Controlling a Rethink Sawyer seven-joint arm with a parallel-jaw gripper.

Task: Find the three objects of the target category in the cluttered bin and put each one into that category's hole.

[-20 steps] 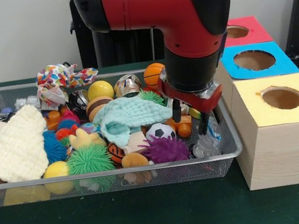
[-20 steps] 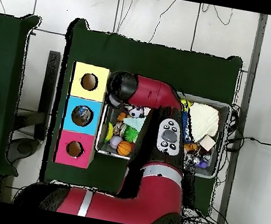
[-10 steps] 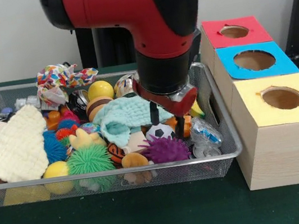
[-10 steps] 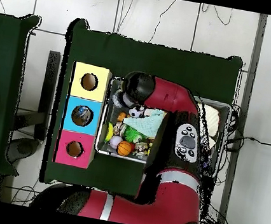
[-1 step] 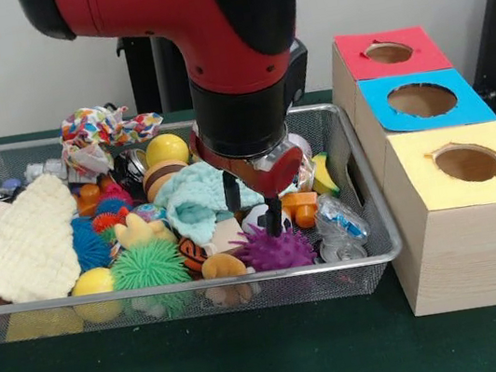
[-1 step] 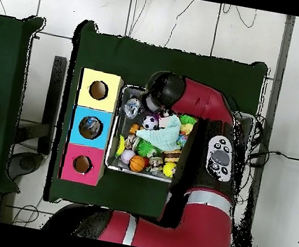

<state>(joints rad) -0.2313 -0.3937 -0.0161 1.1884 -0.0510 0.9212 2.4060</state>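
One claw (image 5: 252,202) hangs low over the right-hand part of the wire bin (image 5: 372,251), its two dark fingers parted and holding nothing. The fingertips stand just above the purple spiky ball, with the soccer ball largely hidden behind them and the teal cloth (image 5: 202,196) touching on the left.

The target category is not stated. If it is balls, candidates lie close by: the soccer ball behind the claw, the yellow ball (image 5: 166,148) farther back, and a small basketball (image 6: 137,163) visible in the overhead view. Three boxes wait beside the bin, each with a round hole: the yellow box (image 5: 470,217), the blue box (image 5: 425,111) and the red box (image 5: 388,55).

Likely faults from this pose:
- A descending finger may catch a fold of the teal cloth and drag it up with the pick.
- The soft spines of the purple spiky ball may crowd between the fingers, spoiling the grip or giving a double pick.
- A smooth round ball pinched off-centre would probably squirt sideways, deeper into the clutter.
- The orange toy (image 5: 302,207) and the crinkled clear wrapper (image 5: 338,226) to the right could be jostled, shifting what lies beneath.
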